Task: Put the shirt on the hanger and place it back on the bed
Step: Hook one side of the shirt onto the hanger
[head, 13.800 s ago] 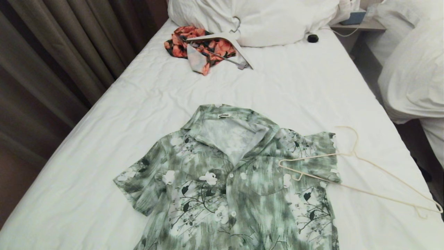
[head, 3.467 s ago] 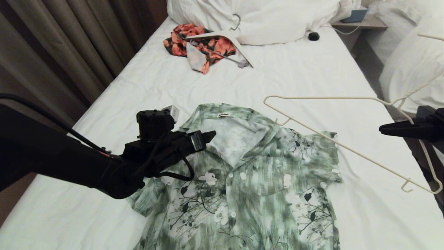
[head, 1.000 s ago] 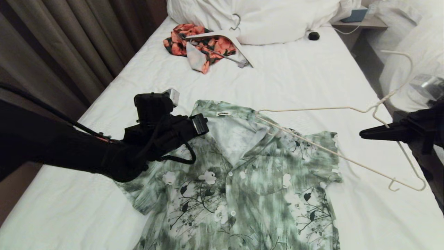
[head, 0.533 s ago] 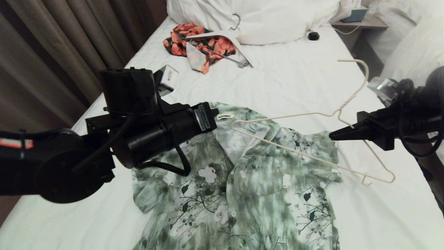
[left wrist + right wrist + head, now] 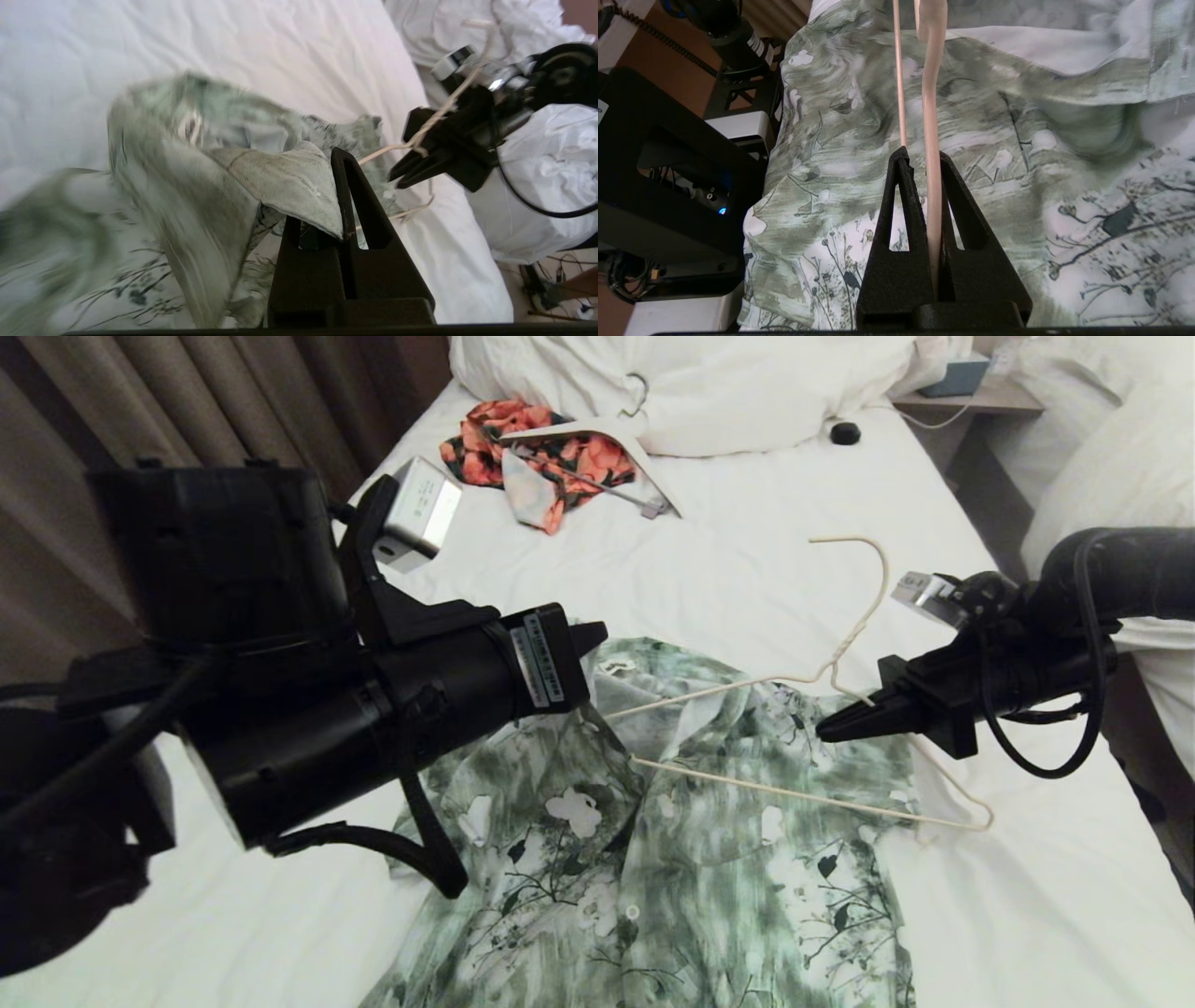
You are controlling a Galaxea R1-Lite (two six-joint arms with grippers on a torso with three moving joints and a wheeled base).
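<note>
White-sheeted bed (image 5: 803,551) beside brown curtains (image 5: 168,401), with both arms working over the shirt (image 5: 691,868).

At the collar, the left gripper (image 5: 590,649) has its fingers (image 5: 348,186) clenched on the shirt's neckline, lifting that edge off the sheet while the body lies spread on the bed. From the right side, the right gripper (image 5: 831,728) has its fingers (image 5: 906,200) clamped on the hanger (image 5: 794,793) near the base of its hook, with the far tip of the hanger at the raised collar opening and the hook pointing toward the pillows (image 5: 728,383). Further up the bed lie an orange floral garment (image 5: 523,448) and a white hanger (image 5: 616,448).
</note>
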